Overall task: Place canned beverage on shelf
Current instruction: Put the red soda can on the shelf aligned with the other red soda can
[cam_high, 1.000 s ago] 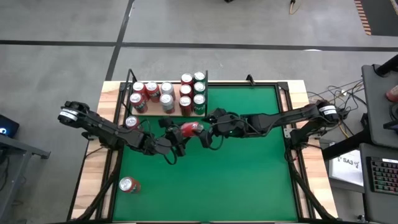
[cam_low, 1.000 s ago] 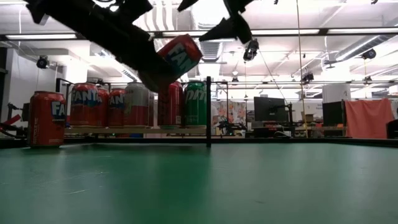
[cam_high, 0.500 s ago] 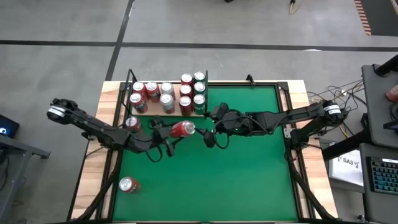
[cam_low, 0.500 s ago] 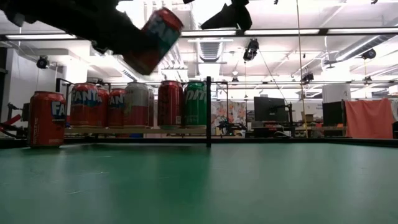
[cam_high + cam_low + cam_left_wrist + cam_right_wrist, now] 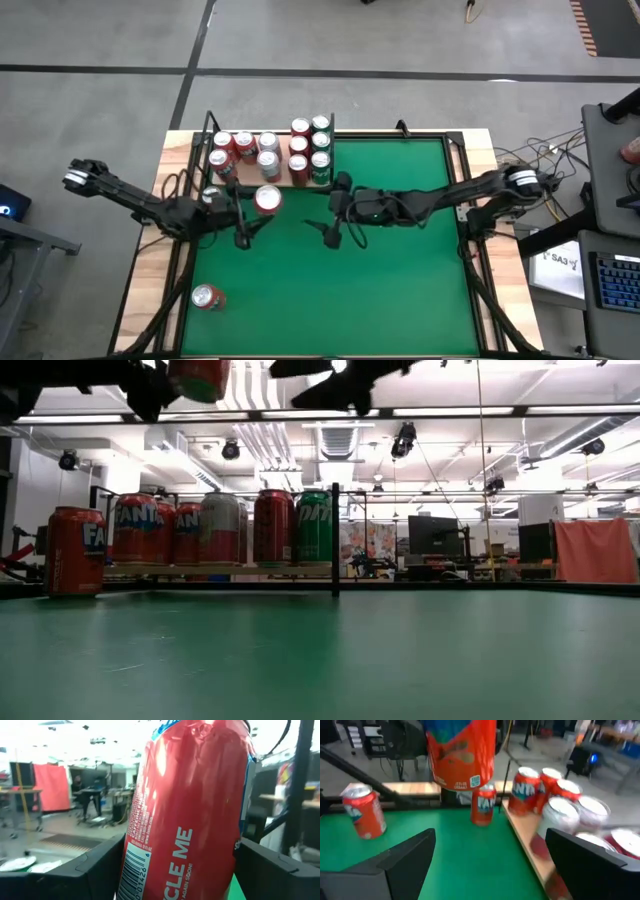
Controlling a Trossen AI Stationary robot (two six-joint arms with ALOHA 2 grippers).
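Red can (image 5: 267, 199) gripped upright between fingers of left gripper (image 5: 258, 205), raised clear of green table (image 5: 400, 290), just at 6 o'clock of shelf (image 5: 280, 180). Right gripper (image 5: 334, 208) at 3 o'clock of can, well apart, jaws wide and empty. In low view only the can's lower part visible, cut off at frame edge. Shelf crowded with upright cans (image 5: 268, 154), red, silver and green. Loose can (image 5: 210, 196) at 9 o'clock of the held one; another (image 5: 207, 296) near 7 o'clock corner.
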